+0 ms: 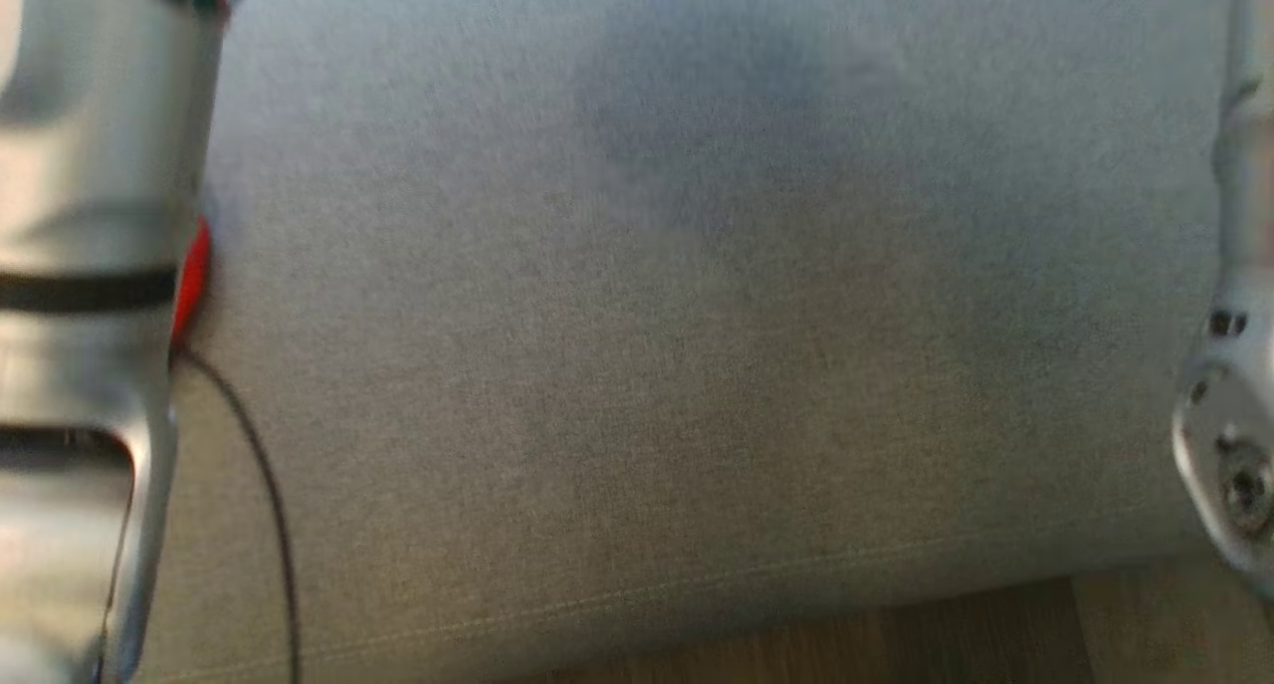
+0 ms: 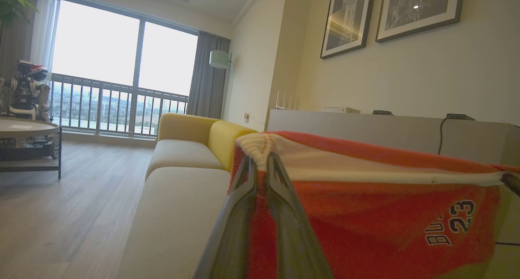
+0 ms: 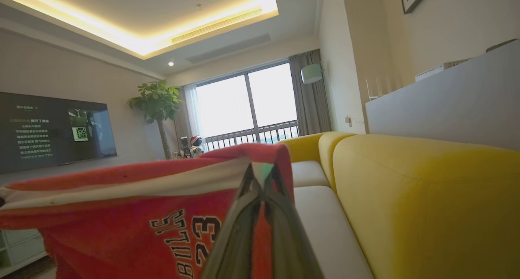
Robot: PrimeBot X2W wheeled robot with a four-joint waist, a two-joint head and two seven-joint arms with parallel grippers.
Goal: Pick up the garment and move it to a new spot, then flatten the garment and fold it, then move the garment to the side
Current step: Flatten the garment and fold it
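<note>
Between the two grippers, a red garment (image 2: 386, 226) hangs stretched as a band in the air, close to the sofa (image 2: 178, 214). Left wrist view: the left gripper (image 2: 262, 159) has its two dark fingers pressed together on a bunched corner of the garment's white-trimmed edge. From there the cloth runs to that view's right, carrying the number 23 and partial lettering, and meets a dark fingertip at the frame's right edge. Right wrist view: the right gripper (image 3: 262, 176) is likewise clamped on the opposite corner, with red cloth lapped over its fingertips. Here the garment extends to that view's left, its "BULLS 23" lettering turned sideways, and a yellow backrest (image 3: 406, 197) rises beside pale seat cushions (image 3: 325, 226). Head view (blurred): grey sofa fabric, with the pale left forearm (image 1: 80, 266) at the left edge, a thin black cable (image 1: 269, 505) trailing below it, part of the right arm (image 1: 1229, 415) at the right edge, and wooden floor (image 1: 896, 634) along the bottom
</note>
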